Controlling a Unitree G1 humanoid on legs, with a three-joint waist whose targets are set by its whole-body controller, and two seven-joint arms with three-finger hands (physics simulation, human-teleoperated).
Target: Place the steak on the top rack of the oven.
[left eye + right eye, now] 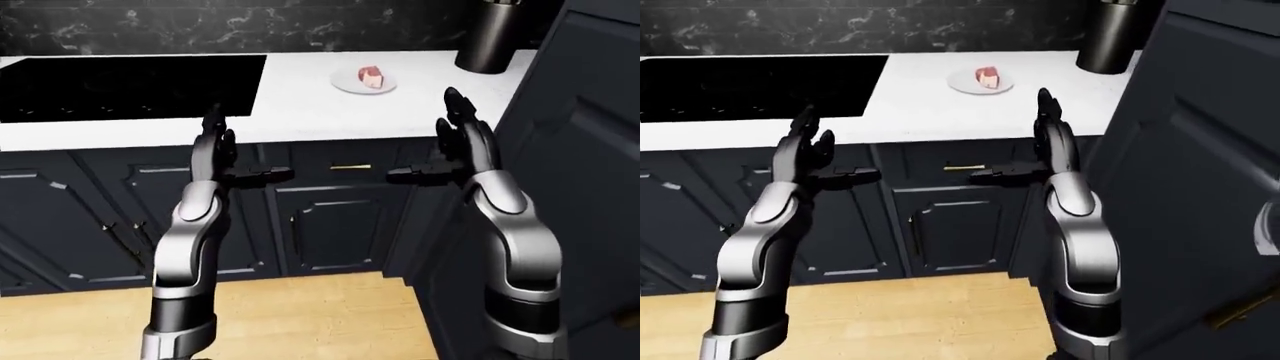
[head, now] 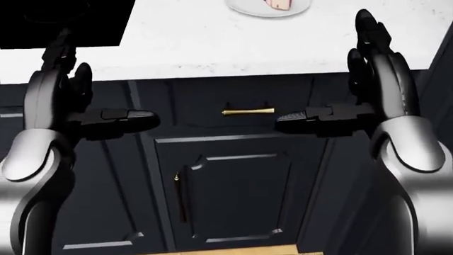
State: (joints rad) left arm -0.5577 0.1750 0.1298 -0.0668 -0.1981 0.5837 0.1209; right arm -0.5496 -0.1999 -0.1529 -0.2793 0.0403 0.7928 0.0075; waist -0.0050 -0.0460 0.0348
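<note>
1. Dark navy cabinets are running under a white counter (image 1: pixel 300 112), with a black marble wall rising behind it.
2. Taking the counter as the landmark: a black cooktop (image 1: pixel 130 86) is sitting flush in its left part, and a dark canister (image 1: pixel 492 36) is standing at its far right corner in the left-eye view.
3. The steak (image 1: pixel 372 76) is lying on a small white plate (image 1: pixel 350 82), which is resting on the counter right of the cooktop and left of the canister, well apart from both hands.
4. The left hand (image 1: pixel 215 146) is hovering before the counter's near edge, fingers spread upward and thumb jutting inward, gripping nothing.
5. The right hand (image 1: pixel 458 139) is mirroring it at the same edge, likewise spread and empty.
6. Both hands are probably being carried raised and open because the robot is closing in on the counter and readying a reach for the steak.
7. A brass drawer pull (image 2: pixel 248 111) is showing just below the counter, between the two thumbs.
8. No oven is appearing in any view, so the rack's whereabouts cannot be told.
</note>
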